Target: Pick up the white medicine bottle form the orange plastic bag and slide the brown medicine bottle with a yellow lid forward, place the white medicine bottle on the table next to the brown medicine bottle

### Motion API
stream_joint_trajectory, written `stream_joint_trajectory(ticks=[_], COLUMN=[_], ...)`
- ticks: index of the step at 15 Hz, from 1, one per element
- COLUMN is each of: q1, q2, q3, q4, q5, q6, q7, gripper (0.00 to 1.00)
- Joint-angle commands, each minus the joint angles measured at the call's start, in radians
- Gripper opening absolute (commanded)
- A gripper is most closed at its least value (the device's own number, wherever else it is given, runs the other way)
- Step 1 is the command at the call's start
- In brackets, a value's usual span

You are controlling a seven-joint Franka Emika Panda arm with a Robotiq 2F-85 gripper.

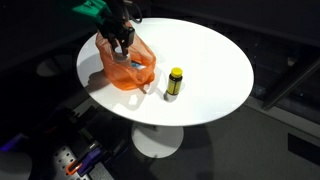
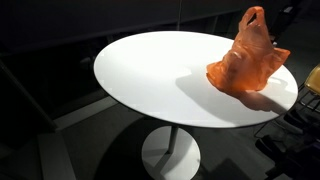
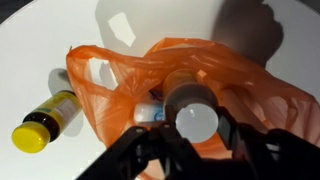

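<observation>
Round white surface (image 1: 205,60) on a single white pedestal base (image 1: 158,143), in both exterior views. Floor (image 2: 60,140) dark, near black. Surroundings dim, mostly unreadable. Strong directional light, sharp-edged shadows thrown across the white top.

You see the orange bag (image 3: 105,85) as thin, crinkled, half-clear plastic with a glossy sheen. Inside it, the white bottle (image 3: 196,120) looks like smooth, faintly shiny plastic. Beside the bag, the brown bottle (image 3: 55,112) is dark and glossy, its yellow lid (image 3: 28,138) smooth plastic. The table (image 3: 40,40) is smooth, white and softly matt. Your hand (image 1: 121,42) looks matt black.
</observation>
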Motion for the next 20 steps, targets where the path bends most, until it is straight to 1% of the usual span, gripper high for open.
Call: stream_joint_trajectory(ticks=[1,7,11,15,18,20], q1=[-0.024,-0.09,-0.148,-0.209,-0.231,-0.233], q2=[-0.07,-0.135,-0.152,-0.139,-0.113,-0.087], q3=[-0.018,-0.066,-0.109,-0.14,-0.165,-0.174], q4=[0.043,0.109,0.136,0.115,0.096,0.082], q5=[-0.011,-0.019,-0.027,-0.056,-0.049,-0.039], q6=[-0.082,-0.148,-0.174,-0.157,-0.141,-0.124], q7=[0.021,0.037,0.053,0.101,0.108,0.109], gripper=[0.19,0.19,0.19,0.19,0.19,0.19])
